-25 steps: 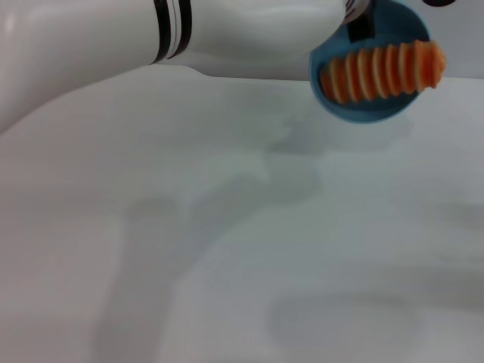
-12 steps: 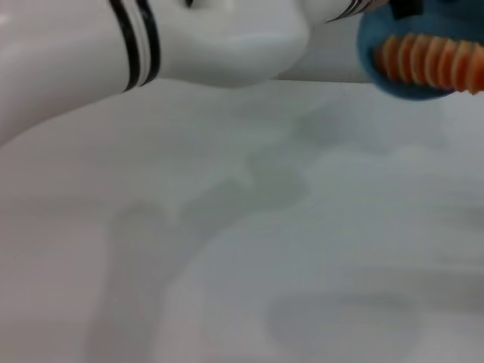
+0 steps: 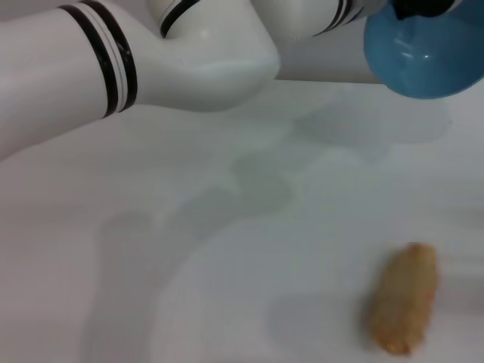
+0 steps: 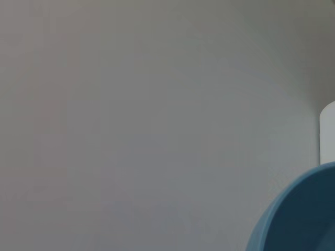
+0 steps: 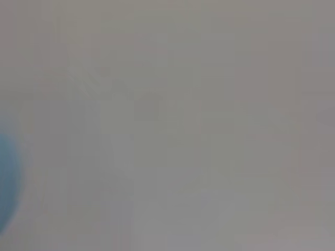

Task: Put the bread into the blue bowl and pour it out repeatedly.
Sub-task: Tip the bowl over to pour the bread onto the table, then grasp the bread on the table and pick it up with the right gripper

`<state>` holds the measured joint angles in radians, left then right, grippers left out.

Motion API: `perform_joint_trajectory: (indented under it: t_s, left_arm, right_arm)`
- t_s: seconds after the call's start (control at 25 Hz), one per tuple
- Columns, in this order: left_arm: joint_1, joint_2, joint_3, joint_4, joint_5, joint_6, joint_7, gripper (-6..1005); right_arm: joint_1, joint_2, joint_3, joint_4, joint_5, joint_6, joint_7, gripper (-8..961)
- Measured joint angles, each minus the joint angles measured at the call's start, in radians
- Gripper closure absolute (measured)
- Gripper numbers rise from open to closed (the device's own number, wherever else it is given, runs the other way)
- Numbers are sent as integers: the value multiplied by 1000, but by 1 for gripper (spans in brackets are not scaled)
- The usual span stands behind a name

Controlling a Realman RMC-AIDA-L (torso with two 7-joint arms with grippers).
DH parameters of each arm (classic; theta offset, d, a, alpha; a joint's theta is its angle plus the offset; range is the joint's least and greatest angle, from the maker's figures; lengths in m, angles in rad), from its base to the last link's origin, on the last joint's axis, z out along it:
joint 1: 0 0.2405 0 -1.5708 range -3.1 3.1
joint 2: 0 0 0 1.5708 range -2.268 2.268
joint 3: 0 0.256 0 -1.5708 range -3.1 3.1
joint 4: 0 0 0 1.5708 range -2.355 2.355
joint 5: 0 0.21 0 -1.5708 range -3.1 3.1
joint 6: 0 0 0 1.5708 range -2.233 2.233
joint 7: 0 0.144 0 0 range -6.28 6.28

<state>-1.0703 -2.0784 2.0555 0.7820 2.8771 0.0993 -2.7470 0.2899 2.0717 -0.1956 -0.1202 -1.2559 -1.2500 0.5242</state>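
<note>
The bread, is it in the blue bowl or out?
Out: the bread lies on the table, tan side up; the blue bowl hangs tipped above.

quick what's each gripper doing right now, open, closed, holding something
Left gripper: up at the far right, on the rim of the upturned blue bowl, which it holds tipped over.
Right gripper: not in view.

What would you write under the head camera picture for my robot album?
The left arm holds the blue bowl tipped high up, and the bread lies on the white table below.

No text, label, brand, number or sign can be read anywhere here.
</note>
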Motion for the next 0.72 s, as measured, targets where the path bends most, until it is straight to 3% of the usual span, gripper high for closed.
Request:
perform_joint_trajectory:
  t_s: [0.2,0.36,0.52,0.72]
  left_arm:
    - [35,0,-35,-4,-53,17,-97,1001]
    - [48,1,-90,-29,-149,49,-106,1001]
    - [49,7,-158,-52,-235,135,-106,1001]
    - [63,8,-218,-78,-326,219,-106,1000]
  right_arm:
    - [4,-3,-1,37,58,1,89,317]
    - [19,-8,-43,-1,-73,20,321,320]
    - [25,-12,-108,-163,-305,35,748,323]
    - [15,-11,-143,-454,-632,-48,1247,327]
